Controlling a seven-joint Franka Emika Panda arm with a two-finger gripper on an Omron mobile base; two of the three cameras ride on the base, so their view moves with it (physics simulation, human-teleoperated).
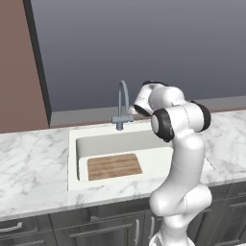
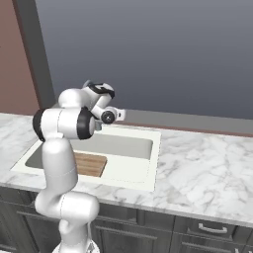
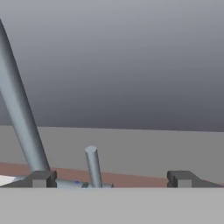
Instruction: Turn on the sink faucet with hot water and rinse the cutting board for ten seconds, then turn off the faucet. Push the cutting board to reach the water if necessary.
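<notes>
Grey-veined marble counter [image 1: 33, 158] under a dark grey wall, white sink [image 1: 72, 158] set into it. Cutting board [image 1: 114, 166] flat on the basin floor, toward the left side in the left base view, partly hidden behind the arm in the right base view [image 2: 94, 164]. Faucet [image 1: 122, 103] at the back rim, gooseneck arching up and forward. Jaws [image 3: 109, 179] apart, level with the faucet base, just right of it in the left base view. Small upright lever [image 3: 92, 166] between the two dark fingertips [image 3: 41, 178] in the hand view, touching neither; slanted spout tube [image 3: 19, 109] at the left.
</notes>
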